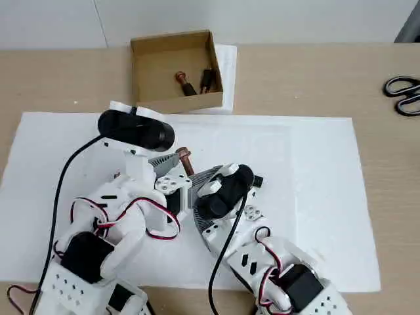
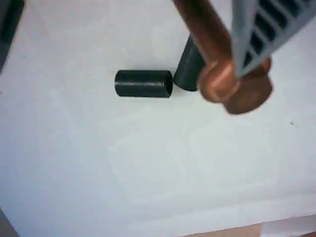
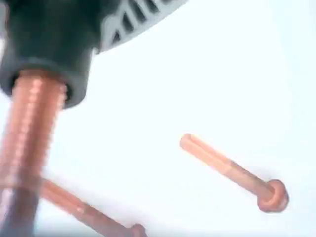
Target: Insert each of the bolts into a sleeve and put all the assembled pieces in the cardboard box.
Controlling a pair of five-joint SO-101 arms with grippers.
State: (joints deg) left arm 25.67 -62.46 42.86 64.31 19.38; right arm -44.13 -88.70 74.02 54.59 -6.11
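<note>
The copper bolt [image 2: 217, 59], clamped in the left gripper [image 1: 172, 164], meets the black sleeve [image 3: 47, 54] pinched by the right gripper [image 1: 200, 178] above the white paper [image 1: 315, 197], apparently held aloft so the shank lines up with the bore, with the cardboard box [image 1: 177, 103] set apart beyond them.

No writing, label, number or sign could be read anywhere: none on the cardboard box [image 1: 177, 104], the bolts [image 3: 232, 170], the sleeves [image 2: 143, 83] or the white sheet [image 1: 315, 197].

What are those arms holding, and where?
The left end effector grips a copper bolt by its shank; the right end effector, a sleeve by its side.
</note>
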